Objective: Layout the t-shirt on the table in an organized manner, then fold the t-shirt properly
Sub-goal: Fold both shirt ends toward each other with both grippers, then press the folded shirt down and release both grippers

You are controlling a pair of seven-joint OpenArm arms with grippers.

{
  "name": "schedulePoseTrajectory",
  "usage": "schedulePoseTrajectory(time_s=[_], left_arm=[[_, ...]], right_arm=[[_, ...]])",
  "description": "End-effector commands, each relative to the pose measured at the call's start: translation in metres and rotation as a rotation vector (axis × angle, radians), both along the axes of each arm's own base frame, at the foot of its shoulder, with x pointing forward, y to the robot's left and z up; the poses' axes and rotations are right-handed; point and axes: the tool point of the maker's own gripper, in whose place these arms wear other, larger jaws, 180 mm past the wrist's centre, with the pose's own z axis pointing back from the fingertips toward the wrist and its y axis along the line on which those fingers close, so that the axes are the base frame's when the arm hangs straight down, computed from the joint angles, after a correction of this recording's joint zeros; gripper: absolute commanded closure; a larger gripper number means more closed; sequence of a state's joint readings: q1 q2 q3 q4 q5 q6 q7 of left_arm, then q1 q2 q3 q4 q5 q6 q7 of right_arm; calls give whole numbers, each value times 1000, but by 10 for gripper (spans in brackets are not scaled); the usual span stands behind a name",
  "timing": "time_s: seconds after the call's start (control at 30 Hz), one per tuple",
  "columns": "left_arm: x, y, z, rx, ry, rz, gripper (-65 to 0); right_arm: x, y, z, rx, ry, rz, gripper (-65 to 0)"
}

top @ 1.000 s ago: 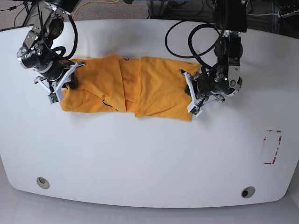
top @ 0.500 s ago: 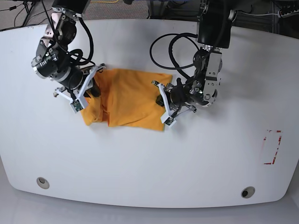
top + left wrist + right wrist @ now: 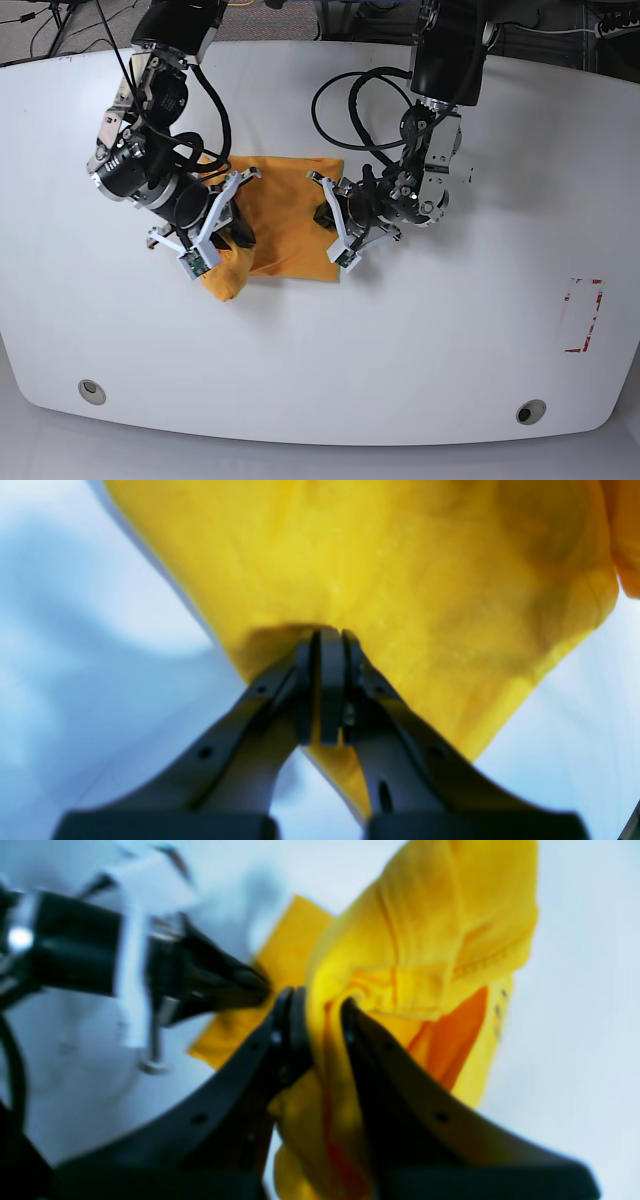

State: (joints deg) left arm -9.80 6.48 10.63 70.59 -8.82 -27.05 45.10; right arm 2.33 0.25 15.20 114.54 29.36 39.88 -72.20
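Note:
The orange-yellow t-shirt (image 3: 285,215) lies bunched into a short folded block on the white table (image 3: 400,340), left of centre. My left gripper (image 3: 326,213), on the base view's right, is shut on the shirt's right edge. In the left wrist view its jaws (image 3: 325,642) pinch a thin fold of the shirt (image 3: 425,570). My right gripper (image 3: 240,228), on the base view's left, is shut on the shirt's left end. In the right wrist view it (image 3: 320,1007) clamps a thick bunch of the shirt (image 3: 425,940), with the other gripper's fingers (image 3: 220,985) close by.
Two grey grommet holes (image 3: 92,391) (image 3: 531,411) sit near the front edge. A red-taped rectangle (image 3: 583,315) is at the right. Black cables (image 3: 365,95) loop over the table behind the left arm. Both arms stand close together over the shirt.
Both grippers have moved toward each other while holding the shirt's ends. The long spread shirt has been drawn into a much narrower folded block, and its left end hangs lower.

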Motion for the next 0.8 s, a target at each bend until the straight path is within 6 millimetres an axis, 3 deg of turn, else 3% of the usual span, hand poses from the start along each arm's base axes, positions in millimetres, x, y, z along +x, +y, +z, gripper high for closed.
schedulePoseTrajectory(time_s=[0.0, 0.17, 0.6, 0.77], left_arm=[[-15, 11, -18, 102, 65, -29, 0], [-10, 10, -15, 101, 55, -29, 0], [-9, 11, -13, 102, 52, -29, 0], [-9, 10, -13, 99, 52, -30, 0]], right_arm=[[6, 16, 12, 55, -44, 29, -25], [6, 22, 4, 75, -14, 38, -25], [7, 28, 7, 102, -26, 37, -27], [7, 40, 7, 144, -18, 40, -27]])
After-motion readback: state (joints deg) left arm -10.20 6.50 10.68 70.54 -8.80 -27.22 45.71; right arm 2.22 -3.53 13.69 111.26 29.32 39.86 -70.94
